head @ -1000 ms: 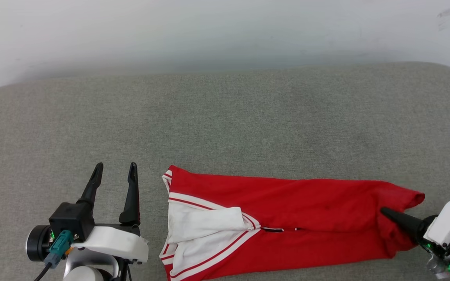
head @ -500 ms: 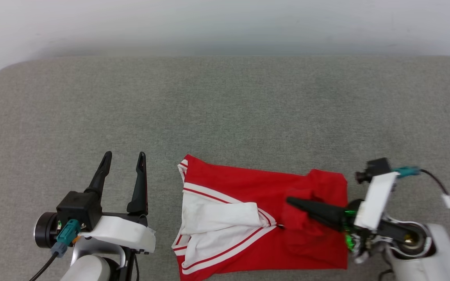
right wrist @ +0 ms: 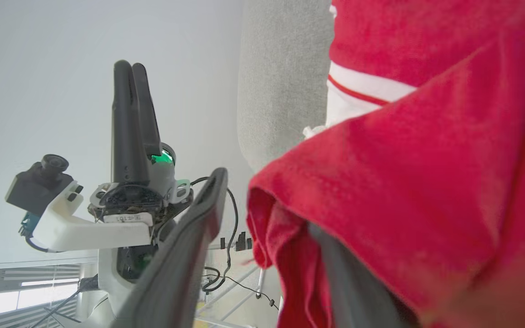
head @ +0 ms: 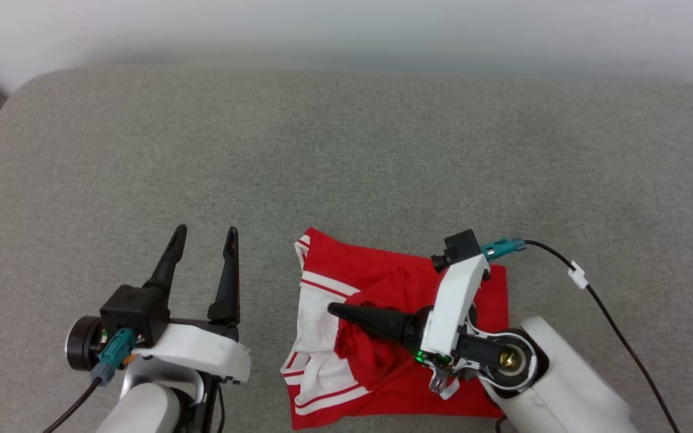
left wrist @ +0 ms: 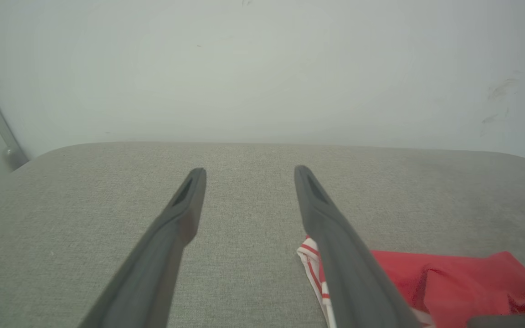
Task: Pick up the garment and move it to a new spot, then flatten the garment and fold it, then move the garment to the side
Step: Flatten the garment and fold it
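The garment, bright red with white striped-trim sleeve ends, lies folded over itself on the grey cushion near its front edge. My right gripper reaches left across it, above the white part. In the right wrist view its jaws stand apart, and a red fold of the garment drapes over one finger while the other finger is bare. My left gripper rests open and holds nothing just left of the garment; its tips frame bare cushion, with the garment to their right.
A pale wall runs behind the cushion. Wide bare cushion lies beyond and to both sides of the garment. A black cable trails from my right wrist over the cushion's right part. The cushion's left corner is rounded.
My right gripper has carried the garment's right end leftward over the white sleeve part, doubling the cloth, and its jaws have parted. The head view has shifted. The left gripper has stayed open.
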